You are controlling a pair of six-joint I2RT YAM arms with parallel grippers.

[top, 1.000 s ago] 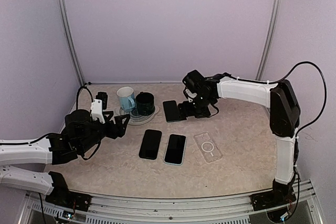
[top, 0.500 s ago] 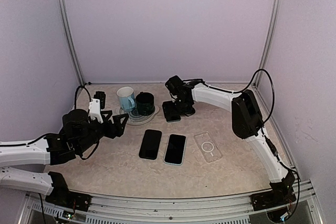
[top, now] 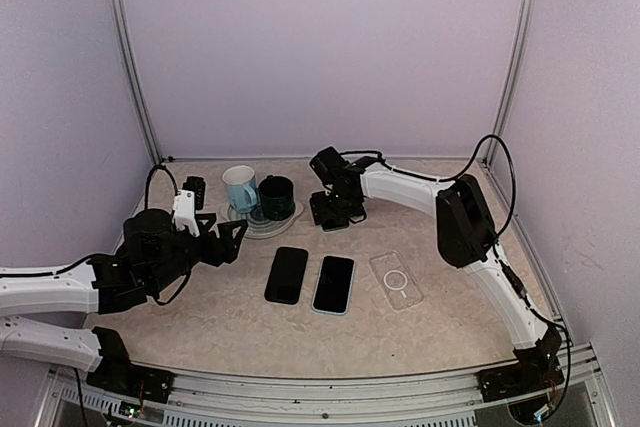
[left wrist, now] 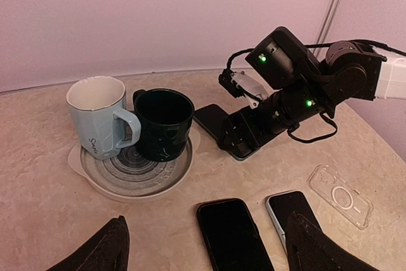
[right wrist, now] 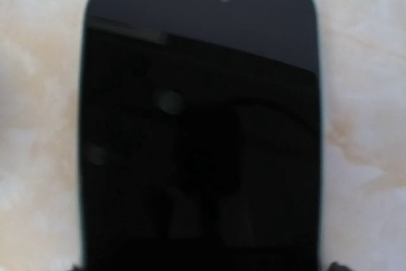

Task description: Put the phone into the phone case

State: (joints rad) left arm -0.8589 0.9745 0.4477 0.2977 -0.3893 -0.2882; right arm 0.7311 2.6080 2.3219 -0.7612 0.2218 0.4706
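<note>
Three dark phones lie on the table. One at the back [top: 318, 203] is under my right gripper [top: 331, 215]; it fills the right wrist view [right wrist: 200, 93], flat on the table. The jaws stand wide astride its sides, open, with a thin gap on the right. Two more lie side by side in front: a black phone [top: 287, 274] and a light-rimmed phone [top: 334, 284]. The clear phone case [top: 397, 279] is just right of them. My left gripper [top: 228, 235] hovers open and empty left of the black phone [left wrist: 233, 233].
A pale blue mug [top: 240, 188] and a dark mug [top: 277, 197] stand on a round plate [top: 262, 230] just left of the right gripper. A small black camera [top: 194, 190] sits on the left arm's wrist. Purple walls close in on three sides.
The right arm swung left from beside the back phone and came down over it, jaws now on either side of it. The left arm has hardly moved.
</note>
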